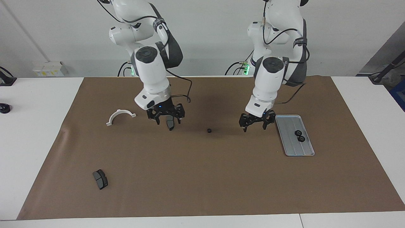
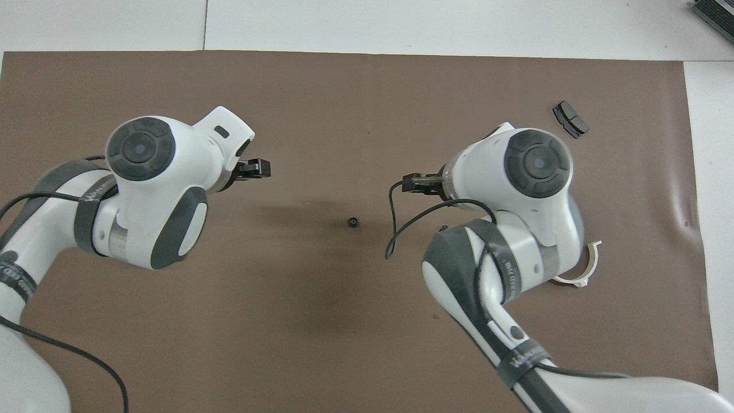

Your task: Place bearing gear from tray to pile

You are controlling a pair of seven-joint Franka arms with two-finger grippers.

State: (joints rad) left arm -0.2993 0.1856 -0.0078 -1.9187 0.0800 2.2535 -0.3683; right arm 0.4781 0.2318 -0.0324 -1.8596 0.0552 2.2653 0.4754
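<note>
Brown mat point(image 1: 202, 177): lone bearing gear point(image 1: 209, 130) between tray point(image 1: 289, 145) and brake pad point(image 1: 171, 124).

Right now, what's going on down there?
Left gripper open beside tray. Right gripper open over a brake pad. One gear on mat; two gears on tray.

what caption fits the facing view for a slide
One gear lies on the mat between the open left gripper by the tray and right gripper.

even bright diffuse overhead light, both views sharp, no glare on the brown mat point(image 1: 202, 177), just soft faint shadows under the two arms
</note>
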